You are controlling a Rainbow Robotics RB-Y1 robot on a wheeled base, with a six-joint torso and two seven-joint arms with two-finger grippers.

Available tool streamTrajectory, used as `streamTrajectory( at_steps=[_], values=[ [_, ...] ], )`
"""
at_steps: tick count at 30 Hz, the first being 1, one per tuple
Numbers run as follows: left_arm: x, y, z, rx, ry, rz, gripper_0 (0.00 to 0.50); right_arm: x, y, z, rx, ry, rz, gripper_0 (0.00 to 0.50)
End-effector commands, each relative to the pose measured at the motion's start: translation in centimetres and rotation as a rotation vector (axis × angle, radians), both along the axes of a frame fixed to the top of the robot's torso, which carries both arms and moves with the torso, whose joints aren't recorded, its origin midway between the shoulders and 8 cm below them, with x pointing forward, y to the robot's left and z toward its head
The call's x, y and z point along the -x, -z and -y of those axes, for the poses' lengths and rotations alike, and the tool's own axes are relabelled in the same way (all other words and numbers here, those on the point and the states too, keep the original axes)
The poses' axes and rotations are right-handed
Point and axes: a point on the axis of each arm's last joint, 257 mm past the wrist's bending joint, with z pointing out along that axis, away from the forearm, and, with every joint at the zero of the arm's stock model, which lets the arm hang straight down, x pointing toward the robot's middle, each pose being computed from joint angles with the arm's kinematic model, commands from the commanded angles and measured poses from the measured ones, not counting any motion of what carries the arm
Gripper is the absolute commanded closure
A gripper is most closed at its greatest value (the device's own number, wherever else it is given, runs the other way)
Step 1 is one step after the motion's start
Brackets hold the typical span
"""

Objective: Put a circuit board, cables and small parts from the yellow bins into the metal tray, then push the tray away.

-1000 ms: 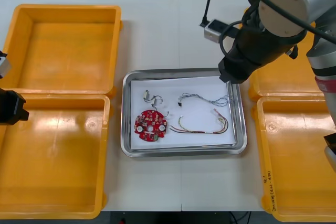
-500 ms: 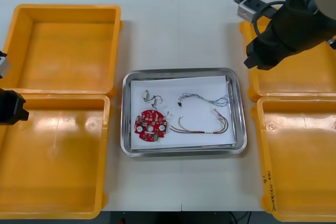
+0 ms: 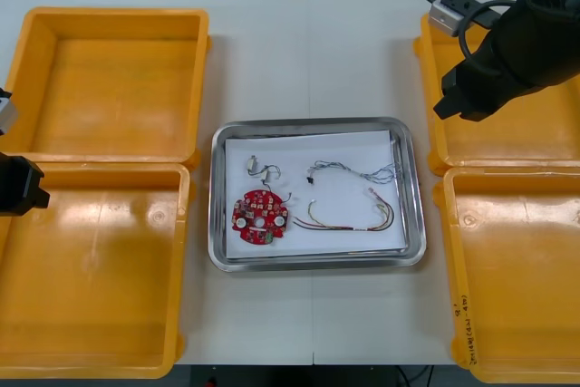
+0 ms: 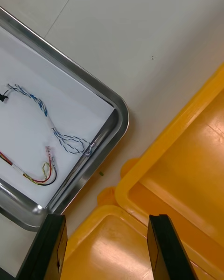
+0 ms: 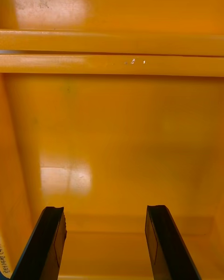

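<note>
The metal tray (image 3: 216, 224) lies mid-table with a white inside. In it are a round red circuit board (image 3: 260, 217), a small metal part (image 3: 255, 166), a blue and white cable (image 3: 355, 171) and a red and yellow cable (image 3: 349, 218). My right arm (image 3: 494, 65) hangs over the far right yellow bin (image 3: 433, 147). The right gripper (image 4: 108, 249) is open and holds nothing, above the two right bins' meeting rims. Beyond it are the tray's corner (image 4: 122, 116) and the blue and white cable (image 4: 46, 116). My left gripper (image 5: 105, 245) stands open over a left bin's bare floor (image 5: 112, 135).
Two yellow bins stand at the left, far (image 3: 113, 20) and near (image 3: 91, 364), and another at the near right (image 3: 458, 251). All look bare inside. My left arm (image 3: 18, 183) is parked at the table's left edge. Bare table (image 3: 308, 61) lies beyond the tray.
My right arm has swung from above the tray's far right corner out to the right, over the far right bin. The tray, its contents and the left arm are unchanged.
</note>
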Motion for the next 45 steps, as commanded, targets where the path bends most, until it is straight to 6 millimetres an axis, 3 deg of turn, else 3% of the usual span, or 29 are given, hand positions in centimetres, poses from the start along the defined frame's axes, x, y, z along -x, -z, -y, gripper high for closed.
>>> streamTrajectory(
  at_steps=[1,7,16,25,33,45],
  values=[
    [0.2,-1.2,-1.1,-0.012,-0.054,0.024,0.0,1.4,0.2,-2.4,0.02,-0.056,0.015,0.0],
    [0.2,-1.2,-1.1,-0.012,-0.054,0.024,0.0,3.0,1.3,-5.9,0.085,-0.158,0.059,0.0],
    [0.2,-1.2,-1.1,-0.012,-0.054,0.024,0.0,6.6,4.4,-11.0,0.127,-0.327,0.022,0.0],
    [0.2,-1.2,-1.1,-0.012,-0.054,0.024,0.0,9.8,9.2,-13.7,0.208,-0.46,-0.044,0.0],
    [0.2,-1.2,-1.1,-0.012,-0.054,0.024,0.0,10.4,13.0,-16.7,0.248,-0.602,0.048,0.0],
    [0.2,-1.2,-1.1,-0.012,-0.054,0.024,0.0,13.2,18.8,-16.4,0.323,-0.698,0.032,0.0]
  ],
)
